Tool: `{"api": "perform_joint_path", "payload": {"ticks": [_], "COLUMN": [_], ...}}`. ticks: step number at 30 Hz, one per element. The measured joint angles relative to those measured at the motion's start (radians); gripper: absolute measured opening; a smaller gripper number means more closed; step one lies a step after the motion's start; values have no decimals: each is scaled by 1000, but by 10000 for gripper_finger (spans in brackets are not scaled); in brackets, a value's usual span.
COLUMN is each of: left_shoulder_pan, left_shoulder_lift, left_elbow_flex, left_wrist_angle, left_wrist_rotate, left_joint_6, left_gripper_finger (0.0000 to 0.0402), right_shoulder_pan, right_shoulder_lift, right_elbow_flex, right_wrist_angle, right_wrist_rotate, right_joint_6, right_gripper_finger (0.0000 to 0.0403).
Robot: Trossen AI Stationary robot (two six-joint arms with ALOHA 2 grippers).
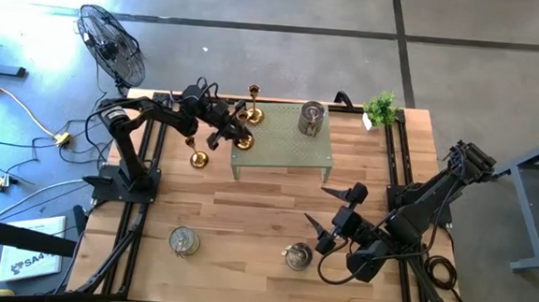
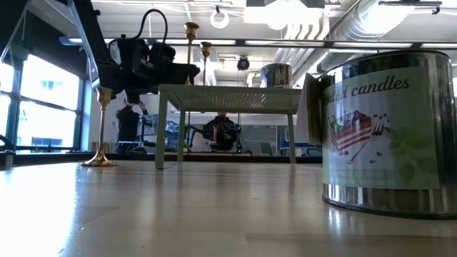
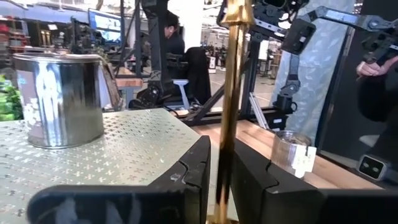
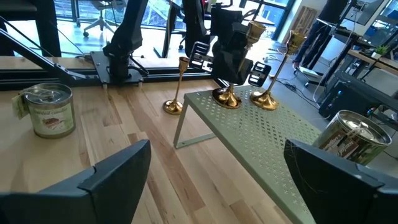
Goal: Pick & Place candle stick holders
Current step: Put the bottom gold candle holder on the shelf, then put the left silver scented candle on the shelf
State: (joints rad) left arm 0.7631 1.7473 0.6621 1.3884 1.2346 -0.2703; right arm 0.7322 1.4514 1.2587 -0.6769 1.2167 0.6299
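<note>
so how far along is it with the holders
Done: one gold holder and one silver tin stand on the green stand. In hand: the left tool is shut on a second gold holder on the stand's edge. Left: a gold holder and two tins on the table; the right tool is open.

Open bench (image 1: 247, 215) lies mid-table; the raised mesh shelf (image 1: 284, 147) and left pincer (image 1: 231, 125) crowd the far side.

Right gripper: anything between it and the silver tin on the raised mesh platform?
High view: only bare wood tabletop and perforated green platform lie between the open right gripper and the silver cylindrical tin. No holder in that stretch.
</note>
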Motion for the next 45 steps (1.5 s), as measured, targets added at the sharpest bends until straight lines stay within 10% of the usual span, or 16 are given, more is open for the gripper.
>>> {"api": "perform_joint_path", "payload": {"ticks": [16, 34, 45], "left_shoulder_pan": [0, 0, 0], "left_shoulder_lift": [-1, -2, -5], "left_elbow_flex": [0, 0, 1], "left_wrist_angle": [1, 1, 68], "left_wrist_rotate": [-22, -23, -19], "left_joint_6": [-54, -79, -121], "left_gripper_finger": [58, 267, 301], "right_shoulder_pan": [0, 0, 0], "right_shoulder_lift": [0, 0, 0], "right_elbow_flex": [0, 0, 0], "right_wrist_angle": [0, 0, 0], "right_wrist_rotate": [-1, -2, -16], "right_joint_6": [-1, -1, -1], "right_gripper_finger": [362, 362, 362]}}
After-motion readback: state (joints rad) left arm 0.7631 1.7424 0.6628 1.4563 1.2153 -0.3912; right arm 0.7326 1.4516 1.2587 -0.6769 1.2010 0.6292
